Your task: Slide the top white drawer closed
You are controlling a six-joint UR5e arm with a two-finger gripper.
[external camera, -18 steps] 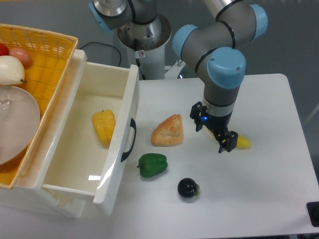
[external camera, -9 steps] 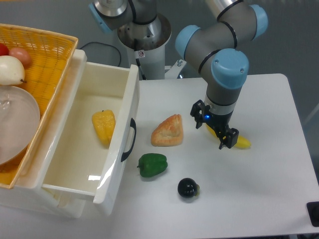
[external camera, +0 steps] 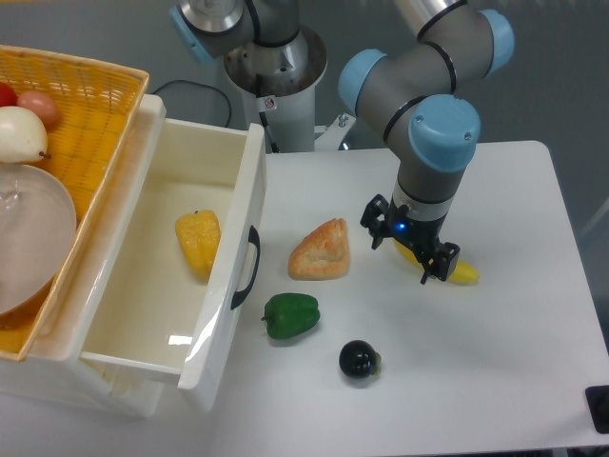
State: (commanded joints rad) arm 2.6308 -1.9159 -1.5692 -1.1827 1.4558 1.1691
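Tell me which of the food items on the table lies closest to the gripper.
The yellow banana-like piece, right beside the gripper and partly hidden by it. The bread, green pepper and black round item all lie farther off.

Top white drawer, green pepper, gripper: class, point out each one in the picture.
top white drawer [external camera: 240, 233]: fixed camera, front panel above the handle.
green pepper [external camera: 290, 315]: fixed camera, middle of its body.
gripper [external camera: 411, 253]: fixed camera, between its fingertips.

White table [external camera: 514, 362], rounded corners, matte, lit evenly from above; soft shadows. Grey floor [external camera: 561, 86] behind and right. Black cable [external camera: 190, 90] trails across floor. Dark object [external camera: 599, 407] at table's right edge.
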